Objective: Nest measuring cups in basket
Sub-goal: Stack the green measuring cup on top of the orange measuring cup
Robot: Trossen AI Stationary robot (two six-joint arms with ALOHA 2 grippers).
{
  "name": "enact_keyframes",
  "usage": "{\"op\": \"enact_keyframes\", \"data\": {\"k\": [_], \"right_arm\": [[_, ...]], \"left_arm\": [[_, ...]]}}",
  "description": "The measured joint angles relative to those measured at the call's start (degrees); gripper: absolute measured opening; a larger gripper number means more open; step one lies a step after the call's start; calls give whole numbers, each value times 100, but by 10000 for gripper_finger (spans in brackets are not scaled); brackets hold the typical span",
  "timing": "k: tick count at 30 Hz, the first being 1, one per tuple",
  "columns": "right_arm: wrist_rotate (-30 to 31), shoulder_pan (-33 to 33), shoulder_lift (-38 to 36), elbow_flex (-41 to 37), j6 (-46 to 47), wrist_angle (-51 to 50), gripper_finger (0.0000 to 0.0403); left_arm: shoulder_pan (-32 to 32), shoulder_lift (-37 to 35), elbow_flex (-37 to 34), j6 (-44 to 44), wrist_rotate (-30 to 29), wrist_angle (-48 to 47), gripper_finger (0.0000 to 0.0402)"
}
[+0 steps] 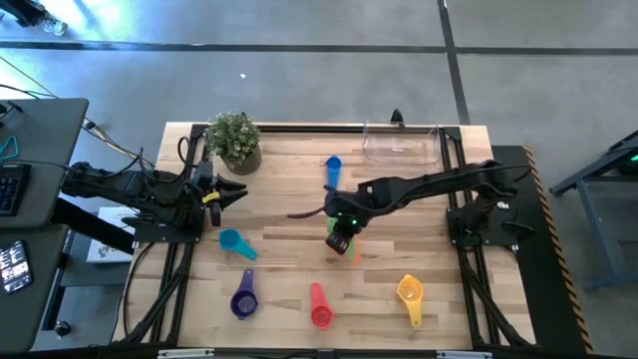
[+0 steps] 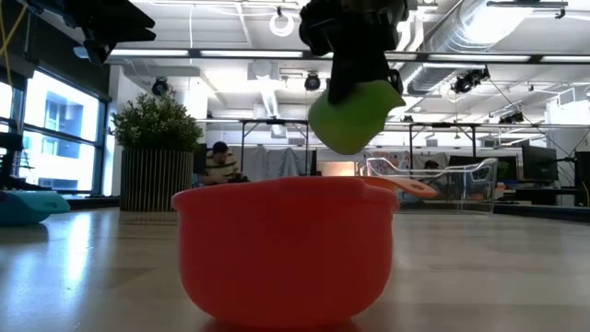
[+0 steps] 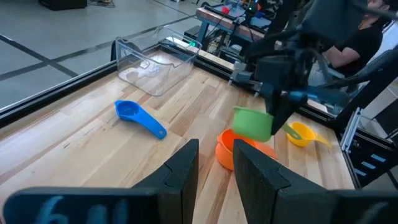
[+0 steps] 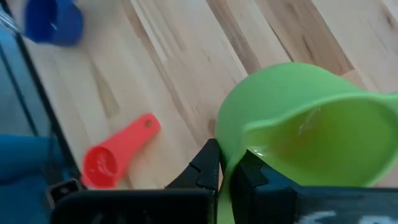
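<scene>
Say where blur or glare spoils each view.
High view: sharp, evenly lit. Low view: red cup looms close and soft; bright windows behind. Left wrist view: own fingers blurred. Right wrist view: green cup fills the right of the frame, soft; blue cup blurred.

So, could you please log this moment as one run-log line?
right gripper: shut on green cup, held above orange cup | left gripper: open, waiting by plant | basket: no cup visible inside

Left tool (image 3: 214, 171) parted, high over desk (image 3: 81, 143). Ahead, right tool (image 3: 273, 115) clamped on green cup (image 3: 252, 122), raised just above orange cup (image 3: 227, 149). Blue cup (image 3: 138, 117) near clear basket (image 3: 155, 65); yellow cup (image 3: 301, 133) beyond green cup.
</scene>
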Motion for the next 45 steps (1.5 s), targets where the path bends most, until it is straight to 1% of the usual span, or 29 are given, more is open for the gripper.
{"op": "enact_keyframes", "data": {"k": [6, 12, 15, 21, 37, 40, 45], "right_arm": [[39, 0, 498, 418, -342, -629, 3], [68, -2, 756, 540, -395, -852, 3], [82, -2, 787, 532, -395, -876, 3], [293, -10, 787, 532, -401, -885, 3], [190, -13, 971, 521, -484, -985, 3], [208, -13, 969, 521, -462, -992, 11], [259, -13, 969, 521, -392, -1049, 38]], "left_arm": [[0, 0, 0, -105, 0, 2, 90], [0, 0, 0, -199, -1, 4, 90], [0, 0, 0, -201, 0, 4, 90], [0, 0, 0, -201, -2, 4, 90], [0, 2, 0, -152, -2, -24, 90], [0, 0, 0, -144, -4, -54, 90], [-2, 0, -2, -143, -4, -111, 90]]}}
